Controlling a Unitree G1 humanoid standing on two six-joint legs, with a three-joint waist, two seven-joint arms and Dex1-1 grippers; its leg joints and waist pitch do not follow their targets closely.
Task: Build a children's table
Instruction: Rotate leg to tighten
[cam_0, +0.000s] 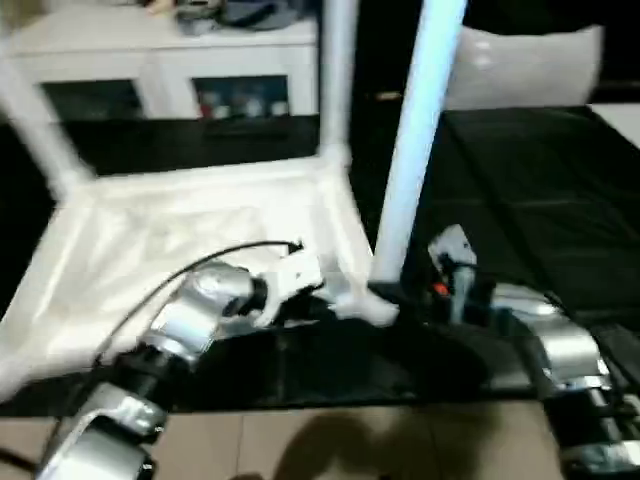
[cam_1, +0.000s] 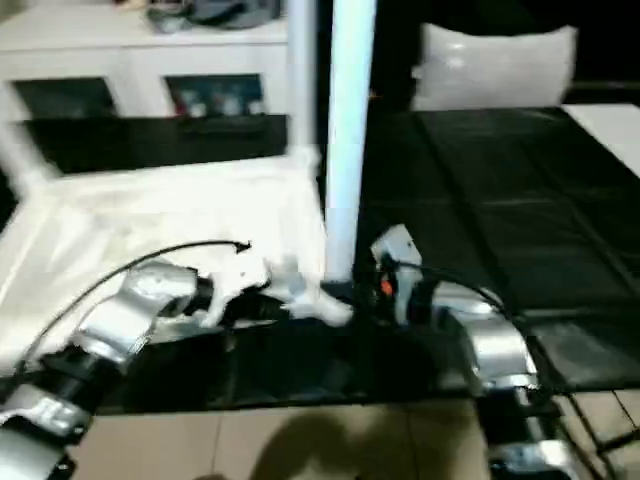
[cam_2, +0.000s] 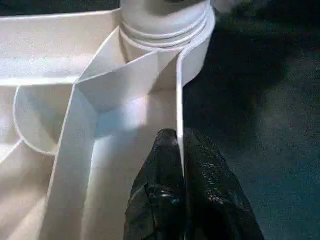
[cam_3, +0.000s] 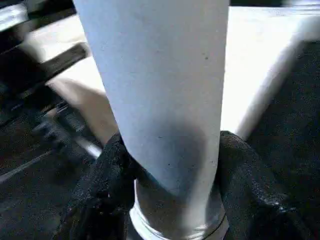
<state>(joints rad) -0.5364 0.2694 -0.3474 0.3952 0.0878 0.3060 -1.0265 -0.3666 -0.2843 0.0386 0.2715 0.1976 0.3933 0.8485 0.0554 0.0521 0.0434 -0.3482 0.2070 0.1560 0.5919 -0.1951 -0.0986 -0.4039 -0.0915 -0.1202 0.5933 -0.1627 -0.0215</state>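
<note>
The children's table top (cam_0: 180, 250) lies upside down on the black-covered surface (cam_0: 540, 200), with its ribbed underside facing up and its near right corner close to the front edge of the surface. Three white legs are seen standing up from it: one leg at the far left corner (cam_0: 40, 130) leans toward the left, one at the far right corner (cam_0: 338, 75) stands nearly vertical, and the near right leg (cam_0: 415, 130) rises with its long axis almost upright, tilted a little to the right at its top, the thick threaded end down at the corner socket (cam_2: 167, 25). The right claw (cam_3: 167, 165) holds this near right leg just above the socket, one black finger (cam_3: 105, 185) on each side of the round shaft. The left claw (cam_2: 180, 145) is pressed together on the thin upright side wall of the table top (cam_2: 178, 100), just beside the same corner socket, with one finger inside the wall and one outside. Behind the surface stands a white cabinet with glass doors (cam_0: 170, 70).
</note>
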